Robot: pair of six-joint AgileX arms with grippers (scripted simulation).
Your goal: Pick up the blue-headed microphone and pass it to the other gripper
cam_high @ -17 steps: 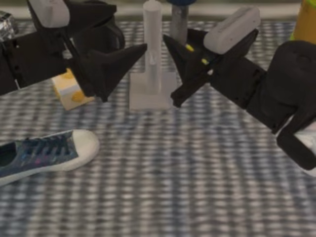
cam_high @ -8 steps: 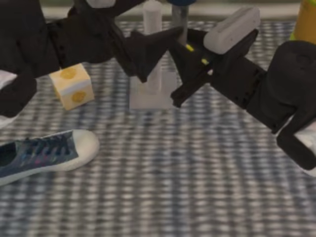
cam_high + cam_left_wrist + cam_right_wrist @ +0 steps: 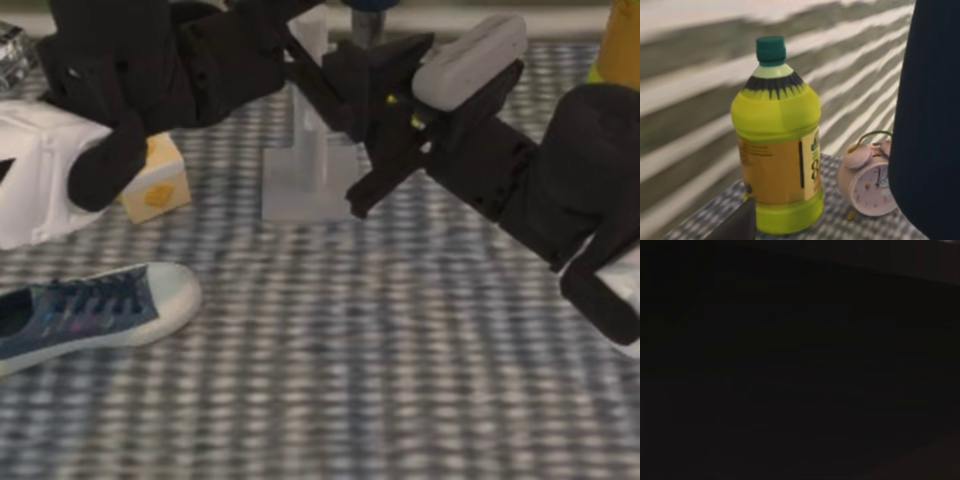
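A: From the top view, what do we see?

B: Both our grippers meet at the far middle of the table. Our right gripper (image 3: pixel 365 120) reaches in from the right, and the blue-headed microphone (image 3: pixel 366 20) stands up between its fingers, the blue head cut off at the picture's edge and the grey handle running down into the black fingers. It looks clamped on the handle. Our left gripper (image 3: pixel 335 85) comes in from the left and overlaps the right one at the same spot; we cannot tell how far its fingers are spread.

A: And around them?

B: A pale-grey post (image 3: pixel 308 130) on a square base stands just under the left fingers. A yellow-and-white cube (image 3: pixel 158 180) sits beside the left arm, and a blue sneaker (image 3: pixel 95 312) lies nearer, at the left.

A: The left wrist view?

B: A yellow bottle (image 3: pixel 776 145) with a green cap, a pink alarm clock (image 3: pixel 867 182) beside it, and a dark blue mass filling one edge, very close.

A: The right wrist view?

B: It is dark.
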